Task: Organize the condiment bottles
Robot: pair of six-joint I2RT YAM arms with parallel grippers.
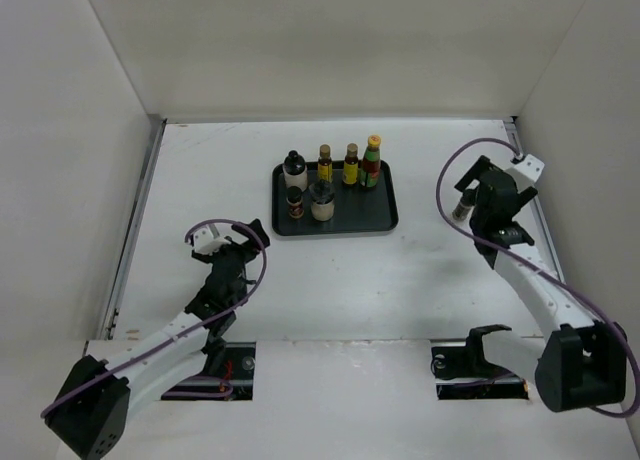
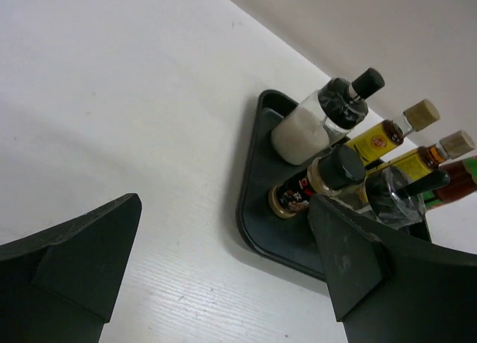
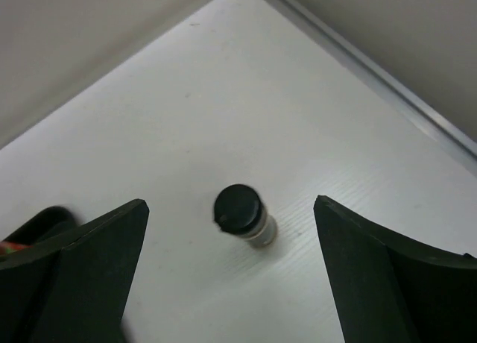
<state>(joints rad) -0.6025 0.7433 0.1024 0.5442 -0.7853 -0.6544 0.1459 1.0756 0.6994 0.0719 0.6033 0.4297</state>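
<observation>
R gripper [image 3: 229, 205] wide open, empty, over shaker [image 3: 240, 211]; should drop straight, pinch mid-body, then carry to tray [image 1: 384, 216] at 9 o'clock.

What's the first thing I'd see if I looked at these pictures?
A black tray in the middle of the table holds six little bottles huddled together. One lone black-capped jar stands by itself on the table to the tray's right, with the right arm pointing its wide-open jaws at it.

Robot lab cell w/ plain white walls [image 1: 330, 40] round tabletop [image 1: 400, 280].
</observation>
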